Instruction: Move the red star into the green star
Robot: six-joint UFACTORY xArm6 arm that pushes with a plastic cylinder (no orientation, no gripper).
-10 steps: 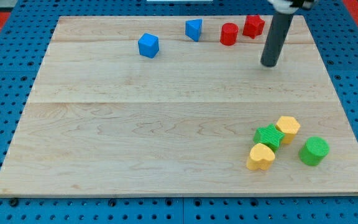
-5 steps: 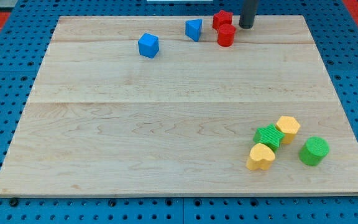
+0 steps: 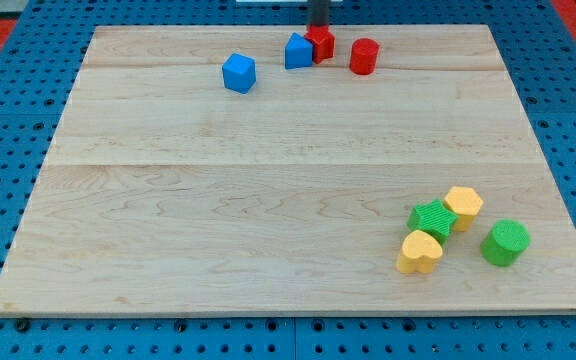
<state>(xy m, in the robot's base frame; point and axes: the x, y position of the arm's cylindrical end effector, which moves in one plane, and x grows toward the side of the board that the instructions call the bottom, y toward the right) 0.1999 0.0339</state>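
Observation:
The red star (image 3: 320, 44) lies near the view's top edge of the wooden board (image 3: 268, 200), touching a blue block (image 3: 298, 51) on its left. My tip (image 3: 318, 26) shows only as a short dark stub at the view's top, just behind the red star. The green star (image 3: 432, 219) lies at the lower right, wedged between a yellow hexagon (image 3: 463, 207) and a yellow heart (image 3: 419, 252).
A red cylinder (image 3: 364, 56) stands just right of the red star. A blue cube (image 3: 238, 73) sits further left. A green cylinder (image 3: 505, 243) stands right of the green star group, near the board's right edge.
My tip swept from the right to the view's top centre. The red star was pushed left, past the red cylinder, against the blue block, which shifted slightly left.

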